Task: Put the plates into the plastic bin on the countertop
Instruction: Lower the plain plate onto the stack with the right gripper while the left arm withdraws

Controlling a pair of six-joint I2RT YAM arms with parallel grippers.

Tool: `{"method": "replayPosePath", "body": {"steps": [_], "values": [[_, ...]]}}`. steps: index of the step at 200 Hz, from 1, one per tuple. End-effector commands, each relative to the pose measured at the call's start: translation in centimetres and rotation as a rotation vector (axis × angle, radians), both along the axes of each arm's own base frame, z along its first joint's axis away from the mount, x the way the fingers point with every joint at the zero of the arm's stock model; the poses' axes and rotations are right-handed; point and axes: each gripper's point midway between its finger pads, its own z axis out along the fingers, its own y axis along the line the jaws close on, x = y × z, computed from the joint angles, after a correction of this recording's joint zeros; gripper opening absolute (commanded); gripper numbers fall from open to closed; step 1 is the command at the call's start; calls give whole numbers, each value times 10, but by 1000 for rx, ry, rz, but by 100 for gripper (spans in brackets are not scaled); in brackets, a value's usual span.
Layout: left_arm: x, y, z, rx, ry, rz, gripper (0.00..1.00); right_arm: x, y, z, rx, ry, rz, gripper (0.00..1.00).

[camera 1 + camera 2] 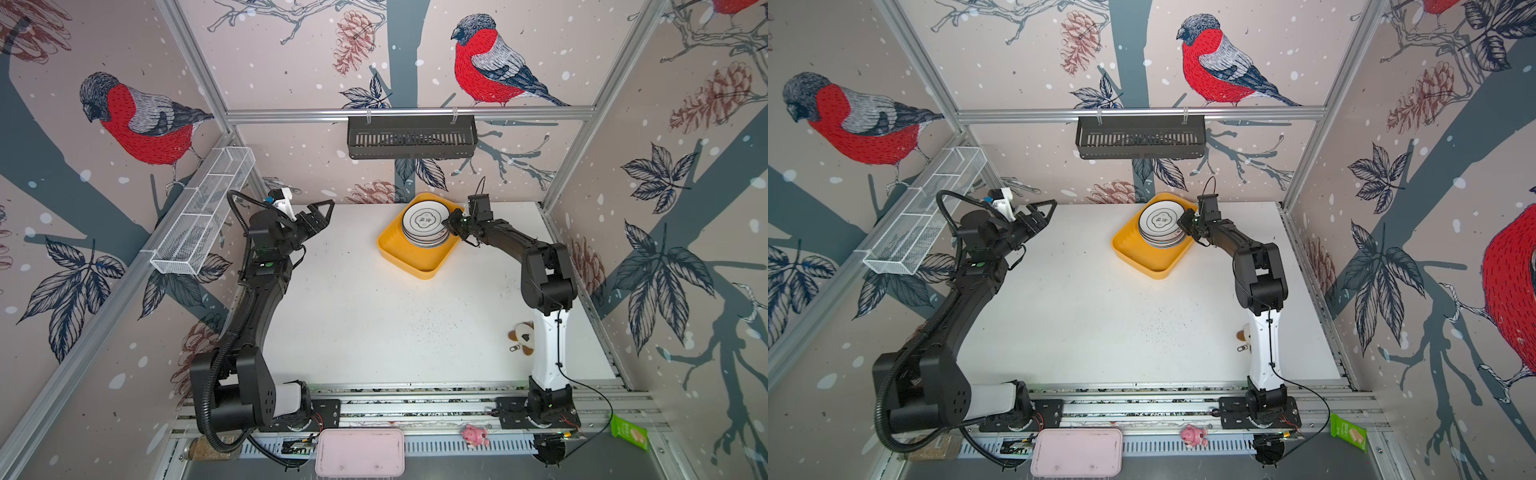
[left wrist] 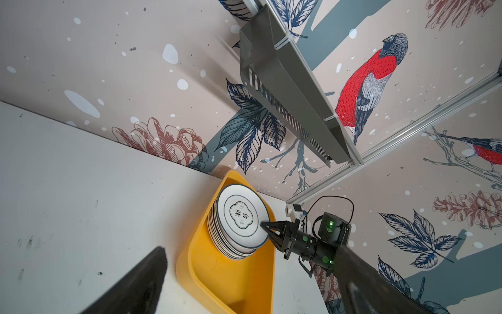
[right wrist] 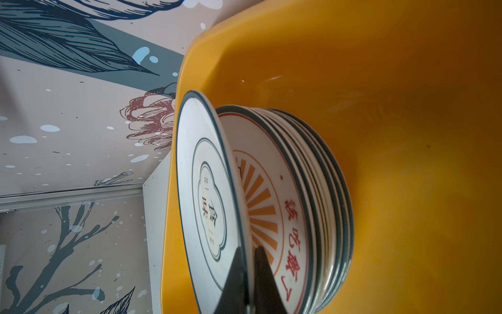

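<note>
Right hand (image 1: 448, 222) gripping plate (image 1: 423, 219), countertop (image 1: 374, 316), bird wallpaper (image 1: 145, 120)

plastic bin (image 1: 417, 258) 1 | plates (image 1: 424, 220) 1 stack | pink tray (image 1: 359, 452) 1 | black basket (image 1: 411, 137) 1

Three walls, all covered in one wallpaper (image 1: 291, 62): pale pink-beige ground, white snow flecks, grey-blue branches, dark-outlined leaves, brown pine cones. Left bullfinch (image 1: 141, 120), red-breasted, in the upper left of the frame; rear bullfinch (image 1: 490, 62) right of centre at the top. Aluminium posts rise in both rear corners. Horizontal rail (image 1: 407, 113) crosses the rear wall, upper centre. Black slotted basket (image 1: 411, 137) hangs from it on two pale ties. White wire-mesh basket (image 1: 203, 212) sits along the slanting left-wall rail, left of centre. White desk (image 1: 374, 316) fills the middle, with scattered dark specks. Aluminium track (image 1: 415, 405) runs along the lower edge. Light is soft and even.
</note>
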Motion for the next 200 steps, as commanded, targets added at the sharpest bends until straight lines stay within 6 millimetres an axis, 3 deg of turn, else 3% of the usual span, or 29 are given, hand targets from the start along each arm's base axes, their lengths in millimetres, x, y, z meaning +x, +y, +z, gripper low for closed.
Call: {"method": "replayPosePath", "body": {"steps": [1,114,200], "values": [[2,0,11,7,-49,1,96,3,2,7,1,-29,23,5],[1,0,9,-16,-28,-2,96,0,2,13,-24,-25,40,42],[0,-4,5,-29,-6,-19,96,-12,5,21,-162,-18,67,69]]}}
